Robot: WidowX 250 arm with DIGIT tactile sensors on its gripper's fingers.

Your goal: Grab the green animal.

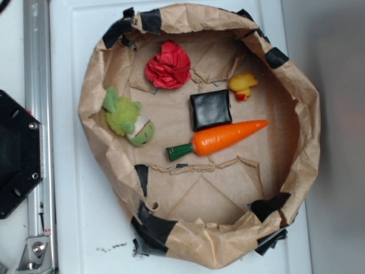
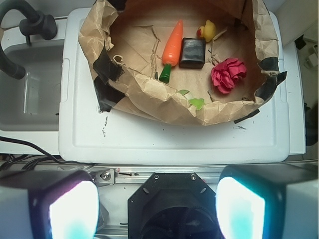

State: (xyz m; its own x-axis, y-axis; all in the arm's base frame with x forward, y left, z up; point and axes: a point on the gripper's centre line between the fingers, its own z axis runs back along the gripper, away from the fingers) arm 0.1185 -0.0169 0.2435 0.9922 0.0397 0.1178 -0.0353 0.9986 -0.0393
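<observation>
Nothing is grabbed yet: the end effector (image 2: 157, 206) hangs with fingers apart, well short of the paper basket (image 1: 302, 85). The green animal (image 1: 126, 117) lies inside against the basket's wall, close to the carrot (image 1: 219, 138); approach and grasp remain.

Overhead exterior, high wrist view; shared paper basket (image 1: 97, 103).
</observation>
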